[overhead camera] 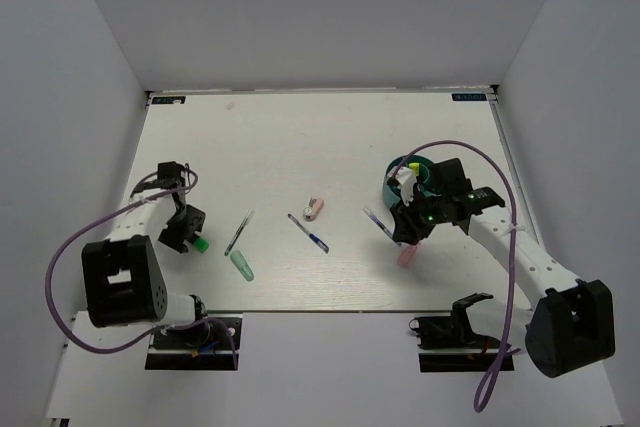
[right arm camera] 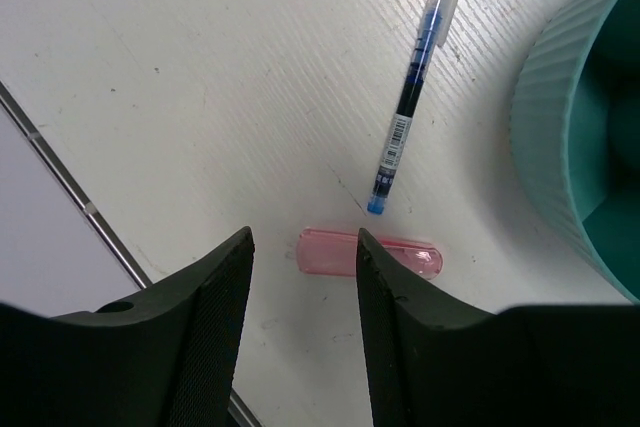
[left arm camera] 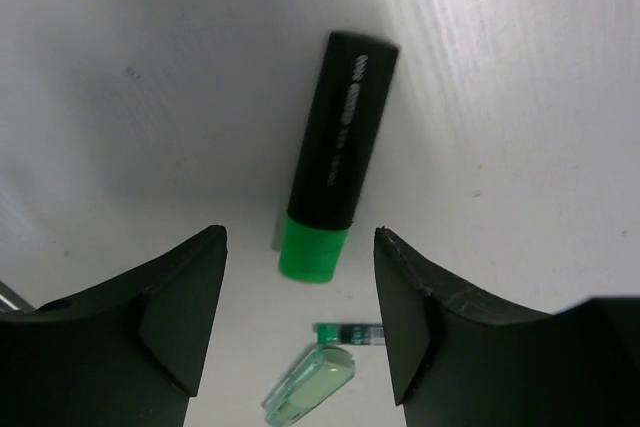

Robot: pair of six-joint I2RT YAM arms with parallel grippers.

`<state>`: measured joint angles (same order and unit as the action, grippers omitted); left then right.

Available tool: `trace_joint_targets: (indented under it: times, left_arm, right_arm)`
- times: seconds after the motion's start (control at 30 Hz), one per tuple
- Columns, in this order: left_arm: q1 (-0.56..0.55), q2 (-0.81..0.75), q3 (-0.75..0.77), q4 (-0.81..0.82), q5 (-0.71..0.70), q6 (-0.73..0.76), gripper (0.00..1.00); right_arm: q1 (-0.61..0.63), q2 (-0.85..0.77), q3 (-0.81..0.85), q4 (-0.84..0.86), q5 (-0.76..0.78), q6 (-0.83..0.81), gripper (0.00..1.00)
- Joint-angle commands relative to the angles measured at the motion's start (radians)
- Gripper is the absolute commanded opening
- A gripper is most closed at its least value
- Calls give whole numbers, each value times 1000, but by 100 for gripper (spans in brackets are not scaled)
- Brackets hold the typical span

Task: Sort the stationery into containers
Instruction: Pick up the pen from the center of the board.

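one ribbed teal tub [right arm camera: 560, 137], translucent pink oblong [right arm camera: 330, 250]

Bright, even light on the white counter [overhead camera: 300, 137], soft faint shadow beside the marker [left arm camera: 338, 147], close objects slightly blurred in the left wrist view, black end effector fingers [right arm camera: 200, 337] dark, nearly featureless

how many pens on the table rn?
3: left pen, centre pen, right pen by the tub. More may be hidden inside the tub.
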<state>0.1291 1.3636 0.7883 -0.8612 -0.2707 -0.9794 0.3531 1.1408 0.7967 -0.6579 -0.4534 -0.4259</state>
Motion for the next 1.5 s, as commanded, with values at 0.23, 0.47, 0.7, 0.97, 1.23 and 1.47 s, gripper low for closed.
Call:
trace_joint_targets:
  times: [0.23,0.47,0.7,0.97,1.23,1.47]
  left_arm:
    - [23,198,196,-34,-82,-33,71]
    - [38,255,177,-16,-65,-39,71]
    - [64,310,131,56,-30,-47,53]
    - [58,287,75,126,51,5,0]
    - [-377,80,302,87,-54,241,0]
    - [-769,170,581,299,-134,494,0]
  right_arm:
    - [-8,-41,-17,23,8,-4,51]
    - [-20,-58,-27,30,15,-2,51]
    - [-36,-65,-25,30,9,9,52]
    - [-63,-90,-47,46,50,33,49]
    - [-95,-134,-74,185,287,160,0]
    - [-117,-220,-79,236,448,251,0]
